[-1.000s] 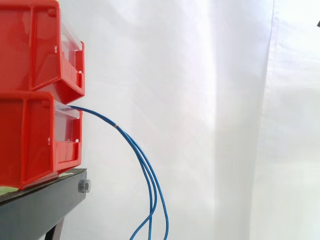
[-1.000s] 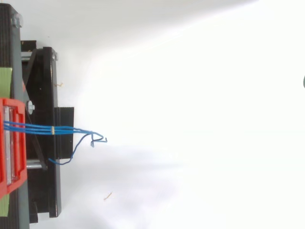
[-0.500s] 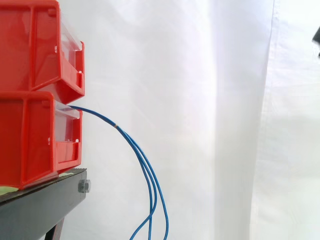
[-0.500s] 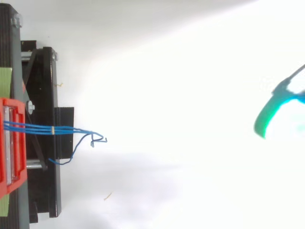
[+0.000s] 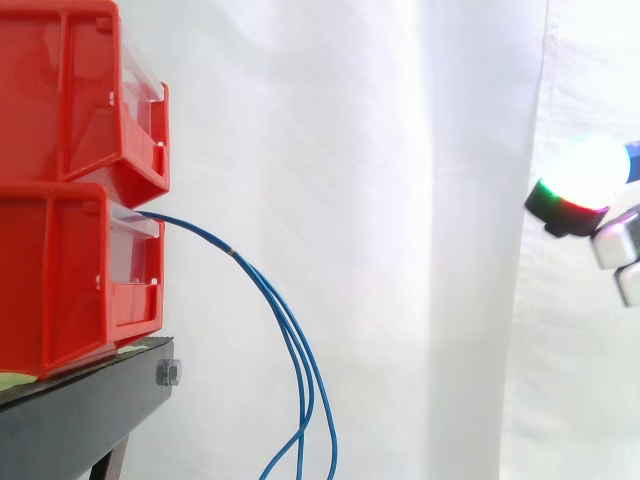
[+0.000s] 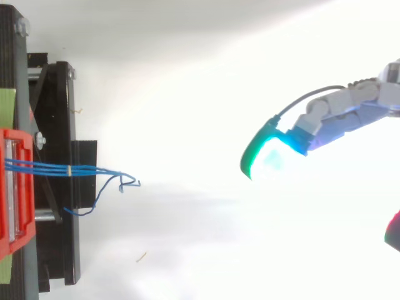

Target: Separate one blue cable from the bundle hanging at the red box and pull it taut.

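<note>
Judging by the hand [image 6: 340, 115], fingers apart and holding nothing, I should aim its leading pad [image 6: 253, 159] at the blue cables [image 5: 292, 335] drooping well ahead of it from the lower red box [image 5: 80, 270], below their band [image 5: 233, 253], where strands splay, hooking one only.

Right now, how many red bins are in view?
2, stacked at the left: the upper bin atop the lower bin, from which the blue cables hang. Others may sit beyond the frame edge.
</note>
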You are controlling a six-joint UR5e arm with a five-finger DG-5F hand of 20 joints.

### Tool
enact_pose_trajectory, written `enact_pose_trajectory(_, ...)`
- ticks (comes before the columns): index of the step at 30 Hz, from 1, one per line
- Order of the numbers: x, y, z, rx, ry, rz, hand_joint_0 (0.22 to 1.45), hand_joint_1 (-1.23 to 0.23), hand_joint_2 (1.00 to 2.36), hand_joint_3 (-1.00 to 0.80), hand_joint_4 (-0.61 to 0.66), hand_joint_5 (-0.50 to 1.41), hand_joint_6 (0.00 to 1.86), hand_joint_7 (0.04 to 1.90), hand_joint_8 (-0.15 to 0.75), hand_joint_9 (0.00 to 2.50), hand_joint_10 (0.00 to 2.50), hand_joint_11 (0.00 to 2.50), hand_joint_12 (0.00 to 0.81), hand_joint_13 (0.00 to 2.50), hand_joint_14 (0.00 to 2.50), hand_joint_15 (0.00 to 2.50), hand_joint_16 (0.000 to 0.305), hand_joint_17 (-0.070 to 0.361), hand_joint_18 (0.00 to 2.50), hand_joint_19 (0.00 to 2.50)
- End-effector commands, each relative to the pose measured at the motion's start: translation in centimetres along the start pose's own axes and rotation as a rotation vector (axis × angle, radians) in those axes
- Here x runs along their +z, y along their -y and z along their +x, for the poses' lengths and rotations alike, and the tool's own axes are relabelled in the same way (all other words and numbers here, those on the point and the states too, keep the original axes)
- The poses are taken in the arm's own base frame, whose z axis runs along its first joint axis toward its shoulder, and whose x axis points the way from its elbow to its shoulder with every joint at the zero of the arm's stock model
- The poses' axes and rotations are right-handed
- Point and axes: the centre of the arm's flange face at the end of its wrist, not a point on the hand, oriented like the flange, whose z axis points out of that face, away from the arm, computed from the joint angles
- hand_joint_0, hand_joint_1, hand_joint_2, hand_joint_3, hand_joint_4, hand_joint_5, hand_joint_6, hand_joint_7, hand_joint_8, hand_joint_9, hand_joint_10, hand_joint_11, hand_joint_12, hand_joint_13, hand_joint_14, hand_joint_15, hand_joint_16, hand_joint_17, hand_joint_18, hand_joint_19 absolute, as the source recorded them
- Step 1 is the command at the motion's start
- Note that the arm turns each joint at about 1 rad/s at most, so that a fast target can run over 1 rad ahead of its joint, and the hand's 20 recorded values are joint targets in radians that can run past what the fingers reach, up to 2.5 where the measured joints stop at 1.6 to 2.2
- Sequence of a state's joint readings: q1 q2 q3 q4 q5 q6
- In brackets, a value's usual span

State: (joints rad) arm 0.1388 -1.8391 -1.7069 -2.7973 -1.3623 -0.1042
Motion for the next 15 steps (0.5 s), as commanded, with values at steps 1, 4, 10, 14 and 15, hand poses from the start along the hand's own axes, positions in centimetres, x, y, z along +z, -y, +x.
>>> enact_pose_trajectory(1, 0.9, 0.8, -0.1, -0.007, 0.016, 0.006, 0.48, -0.64, 1.00, -0.50, 0.14, -0.23, 0.50, 0.70, 0.279, 0.56, 0.01, 0.22, 0.374, 0.60, 0.01, 0.25, 0.051, 0.115, 0.51, 0.34)
enact_pose_trajectory(4, 1.0, 0.8, -0.3, -0.017, 0.040, -0.002, 0.48, -0.64, 1.00, -0.50, 0.14, -0.23, 0.50, 0.71, 0.278, 0.56, 0.00, 0.22, 0.375, 0.60, 0.01, 0.24, 0.051, 0.115, 0.51, 0.34)
enact_pose_trajectory(10, 3.4, 3.0, 0.0, -0.025, 0.058, 0.010, 0.48, -0.64, 1.00, -0.50, 0.14, -0.23, 0.50, 0.71, 0.276, 0.56, 0.01, 0.22, 0.374, 0.61, 0.01, 0.25, 0.051, 0.115, 0.52, 0.35)
enact_pose_trajectory(14, 5.5, 3.8, 0.2, -0.005, 0.055, 0.016, 0.48, -0.64, 1.00, -0.50, 0.14, -0.23, 0.50, 0.71, 0.277, 0.56, 0.00, 0.23, 0.373, 0.61, 0.01, 0.25, 0.051, 0.114, 0.52, 0.35)
enact_pose_trajectory(15, 6.2, 4.1, 0.3, -0.001, 0.051, 0.020, 0.48, -0.64, 1.00, -0.50, 0.14, -0.23, 0.50, 0.71, 0.277, 0.56, 0.00, 0.23, 0.374, 0.60, 0.01, 0.25, 0.051, 0.114, 0.52, 0.35)
